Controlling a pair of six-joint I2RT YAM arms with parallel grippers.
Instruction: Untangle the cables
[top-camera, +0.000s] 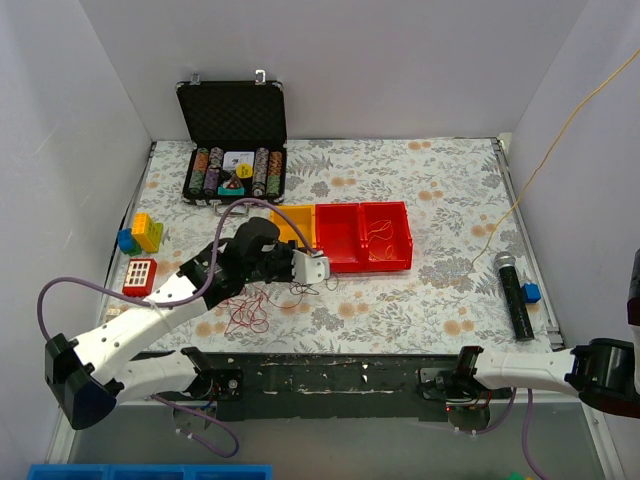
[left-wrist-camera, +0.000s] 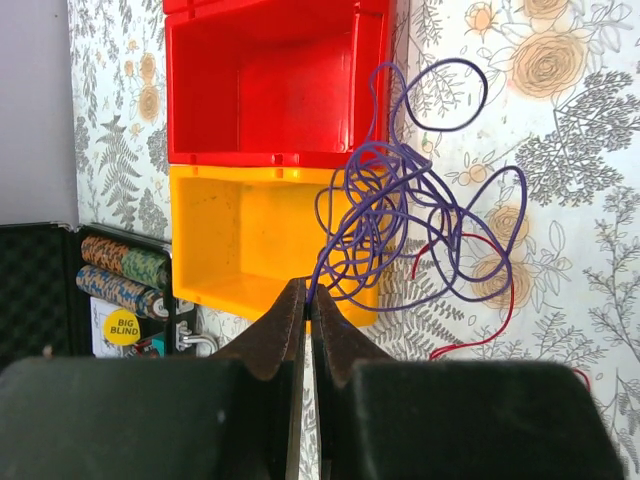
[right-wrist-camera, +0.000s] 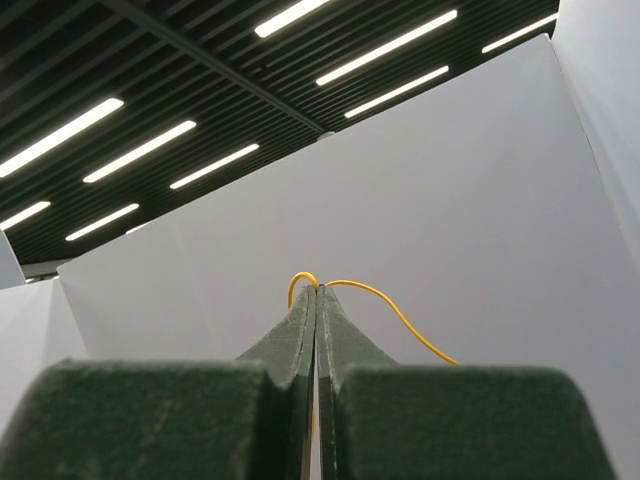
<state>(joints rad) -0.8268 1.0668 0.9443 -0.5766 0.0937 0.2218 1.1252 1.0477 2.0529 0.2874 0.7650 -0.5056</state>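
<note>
Beside the yellow bin (left-wrist-camera: 240, 240), the left end effector (left-wrist-camera: 308, 288) is clenched on a purple strand (left-wrist-camera: 320, 225) of the cables (left-wrist-camera: 372, 195), whose loops bunch just ahead of its tips over the surface (left-wrist-camera: 560, 200). Off to the right, the right end effector (right-wrist-camera: 318, 290) pinches a yellow strand (right-wrist-camera: 400, 313) held high, so the left arm sits nearer the loops.

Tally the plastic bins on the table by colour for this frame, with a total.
red bins: 2
yellow bin: 1
Total: 3
</note>
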